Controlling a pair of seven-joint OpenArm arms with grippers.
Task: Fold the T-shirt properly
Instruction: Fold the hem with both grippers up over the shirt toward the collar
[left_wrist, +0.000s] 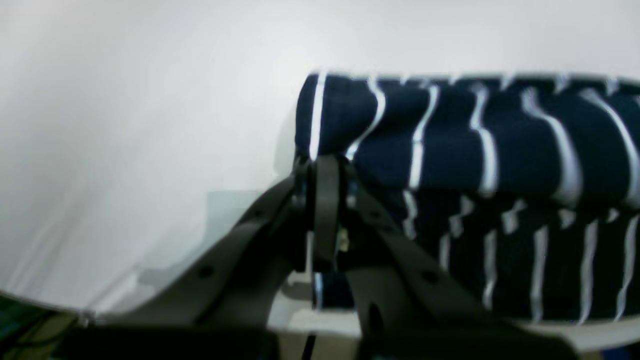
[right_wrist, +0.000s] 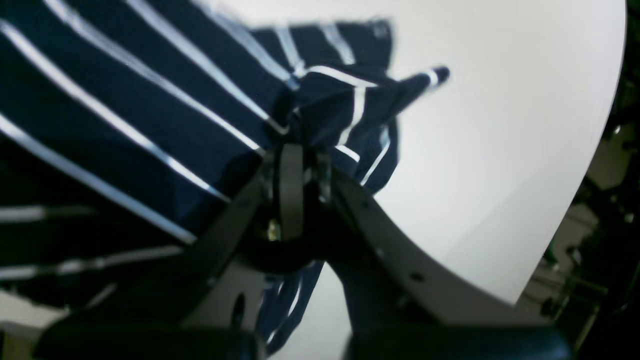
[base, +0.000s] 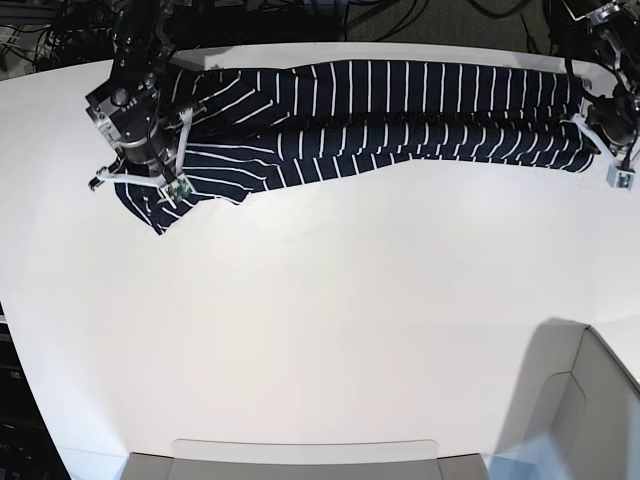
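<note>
The T-shirt (base: 400, 110), dark navy with thin white stripes, lies stretched in a long band along the far edge of the white table (base: 330, 320). In the base view my right gripper (base: 165, 180) is at the band's left end and my left gripper (base: 600, 145) at its right end. The left wrist view shows the left gripper (left_wrist: 325, 162) shut on a folded corner of the T-shirt (left_wrist: 450, 150). Seen from the right wrist, the right gripper (right_wrist: 300, 145) is shut on a bunched edge of the T-shirt (right_wrist: 125, 115), with cloth hanging below the fingers.
A pale box (base: 590, 400) stands at the near right corner. A flat light panel (base: 300, 450) lies along the near edge. Dark cables and equipment (base: 420, 20) sit beyond the far edge. The table's curved edge (right_wrist: 575, 200) runs close by on the right of the right wrist view.
</note>
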